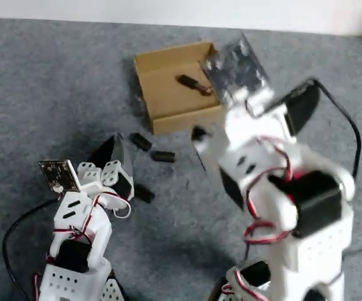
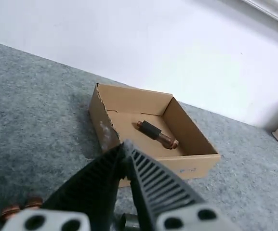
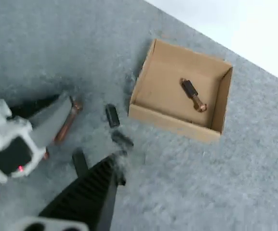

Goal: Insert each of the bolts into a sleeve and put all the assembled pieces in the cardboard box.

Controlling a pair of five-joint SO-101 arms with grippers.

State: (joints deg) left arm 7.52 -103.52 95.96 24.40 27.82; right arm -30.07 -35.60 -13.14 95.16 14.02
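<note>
Left gripper (image 2: 125, 145) pressed together; sleeves (image 1: 163, 156) lie loose just beside it — cardboard box (image 1: 187, 119) beyond, near the table's (image 1: 42, 75) far edge, holding one assembled piece (image 1: 193, 83).

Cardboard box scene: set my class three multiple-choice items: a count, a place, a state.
1. How many assembled pieces are in the cardboard box? A none B one C three
2. Where are the loose black sleeves? A in the box B on the grey carpet outside it C on its rim
3. How does the assembled piece rest? A lying flat B upright C hanging over the wall
Key: 1 B, one piece inside; 2 B, they lie before the box; 3 A, it lies along the floor.
</note>
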